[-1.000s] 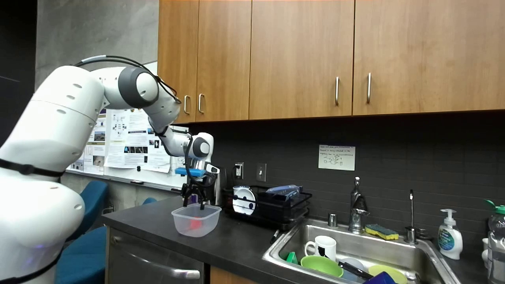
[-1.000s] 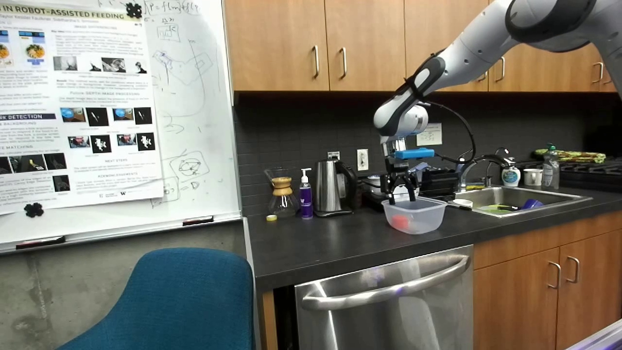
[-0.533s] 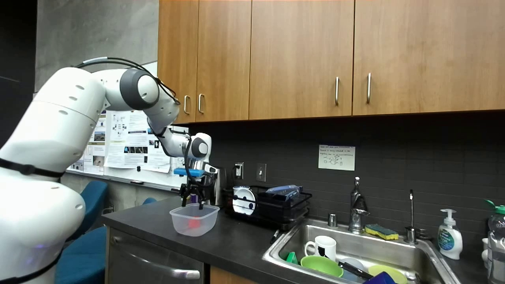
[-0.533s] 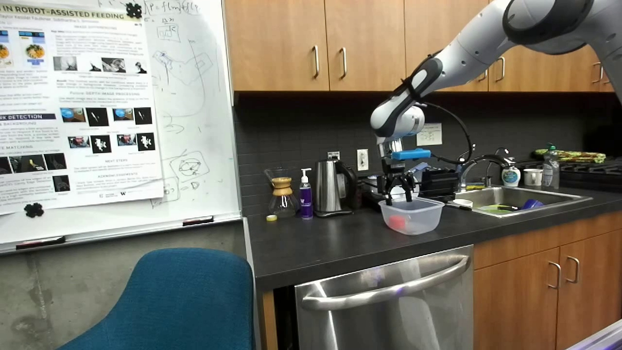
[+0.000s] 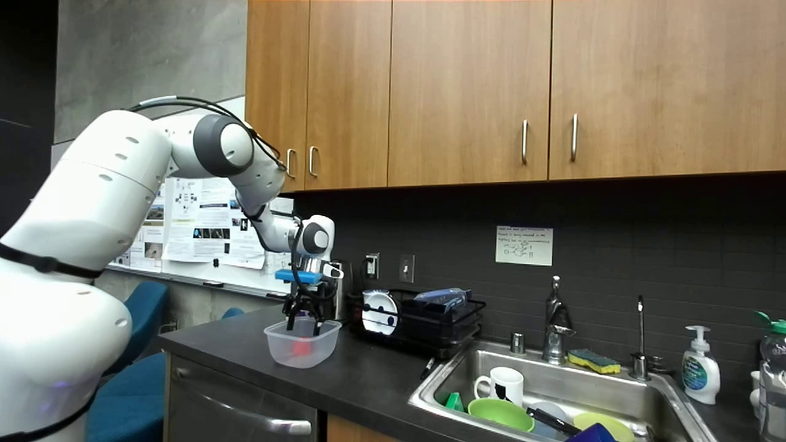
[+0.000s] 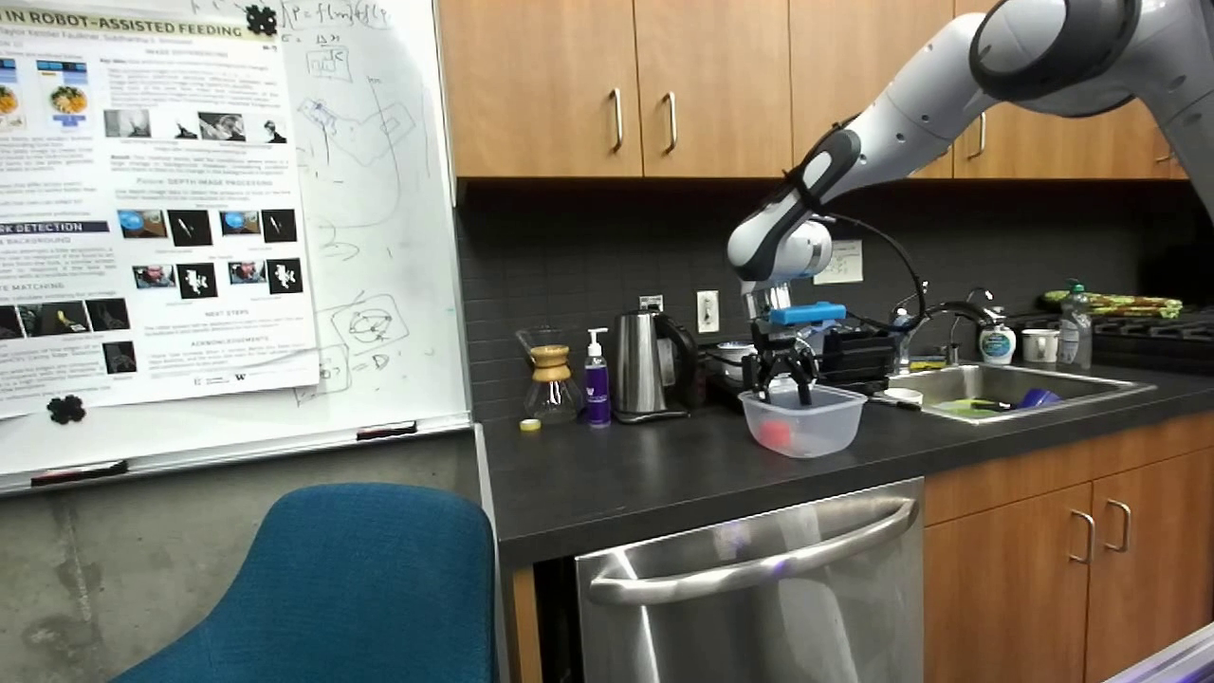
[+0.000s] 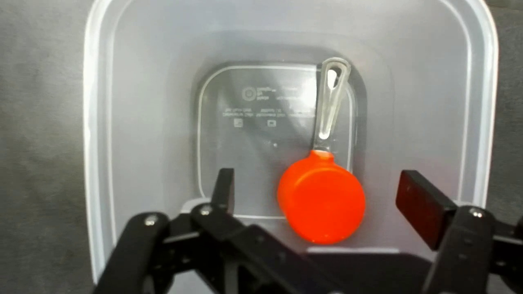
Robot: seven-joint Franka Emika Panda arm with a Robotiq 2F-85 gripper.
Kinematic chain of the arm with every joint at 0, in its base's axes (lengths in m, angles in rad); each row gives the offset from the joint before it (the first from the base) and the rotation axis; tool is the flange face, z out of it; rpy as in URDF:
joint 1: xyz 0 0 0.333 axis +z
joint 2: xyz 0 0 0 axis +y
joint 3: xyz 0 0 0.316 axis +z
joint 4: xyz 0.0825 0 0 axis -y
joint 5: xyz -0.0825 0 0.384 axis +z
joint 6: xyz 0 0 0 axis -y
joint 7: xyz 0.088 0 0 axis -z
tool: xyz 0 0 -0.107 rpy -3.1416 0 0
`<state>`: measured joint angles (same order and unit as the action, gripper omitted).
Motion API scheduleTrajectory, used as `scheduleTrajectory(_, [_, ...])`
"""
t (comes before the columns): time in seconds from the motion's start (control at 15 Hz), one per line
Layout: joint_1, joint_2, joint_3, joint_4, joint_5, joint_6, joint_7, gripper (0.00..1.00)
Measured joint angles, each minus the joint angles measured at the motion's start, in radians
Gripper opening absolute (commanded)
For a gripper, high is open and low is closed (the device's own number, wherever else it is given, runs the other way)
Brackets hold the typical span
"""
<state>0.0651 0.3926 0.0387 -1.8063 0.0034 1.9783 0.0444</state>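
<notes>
My gripper (image 7: 320, 192) points down into a clear plastic container (image 7: 137, 130) that stands on the dark counter. The fingers are apart with nothing between the tips. Inside the container lies a round orange-red scoop or small pan (image 7: 322, 204) with a clear handle (image 7: 330, 102). In the wrist view it shows between the fingers, apart from both. In both exterior views the fingertips (image 5: 303, 329) (image 6: 783, 399) are at or just below the height of the container's rim (image 5: 276, 334) (image 6: 844, 403). The orange thing shows through the container wall (image 5: 301, 348) (image 6: 776, 434).
A black dish rack (image 5: 430, 322) stands beside the container, with a steel kettle (image 6: 637, 370) and a purple bottle (image 6: 597, 389) near it. The sink (image 5: 451, 374) holds a mug (image 5: 506, 383) and bowls. Wooden cabinets (image 5: 466, 92) hang above; a dishwasher (image 6: 749, 607) is below.
Between the two earlier moments the container slid slightly to the left along with my gripper. Since then my gripper has lowered a little and shifted slightly right, while the container stayed put.
</notes>
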Motion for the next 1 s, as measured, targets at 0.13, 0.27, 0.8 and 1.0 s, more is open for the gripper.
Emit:
scheduleTrajectory(0.13, [-0.008, 0.018, -0.005, 0.005, 0.0, 0.01, 0.0, 1.0])
scheduleTrajectory(0.27, [-0.015, 0.038, -0.007, 0.015, 0.0, 0.019, -0.001, 1.0])
scheduleTrajectory(0.8, [-0.015, 0.07, -0.008, 0.06, -0.007, 0.018, -0.001, 1.0])
scheduleTrajectory(1.0, [-0.009, 0.071, -0.008, 0.075, -0.024, 0.015, -0.001, 1.0])
